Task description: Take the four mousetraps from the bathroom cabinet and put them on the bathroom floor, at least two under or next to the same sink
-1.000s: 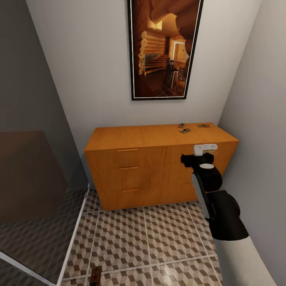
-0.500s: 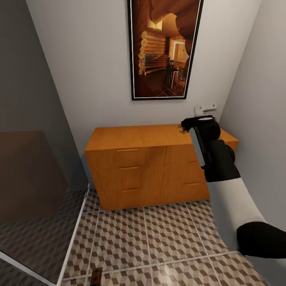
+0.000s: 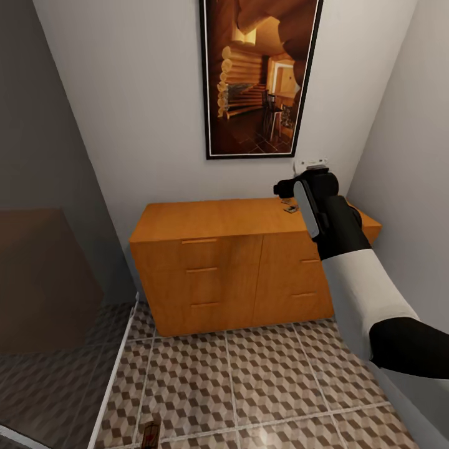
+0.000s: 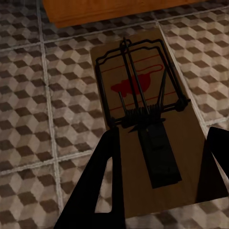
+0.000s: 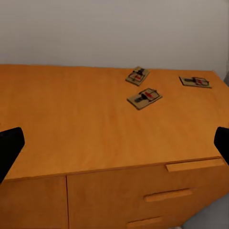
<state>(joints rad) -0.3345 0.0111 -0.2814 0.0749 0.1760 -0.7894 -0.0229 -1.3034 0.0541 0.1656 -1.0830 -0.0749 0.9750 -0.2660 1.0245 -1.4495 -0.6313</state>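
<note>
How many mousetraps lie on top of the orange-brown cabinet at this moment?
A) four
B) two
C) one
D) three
D: the right wrist view shows three mousetraps on the cabinet top, one nearest the wall, one just in front of it, and one off toward the cabinet's end; a fourth mousetrap is held in the left gripper in the left wrist view.

Smooth orange-brown wood cabinet (image 5: 95, 124), tan-wood mousetraps (image 5: 144, 98) with dark wire, faintly glossy patterned floor tiles (image 3: 262, 380).
</note>
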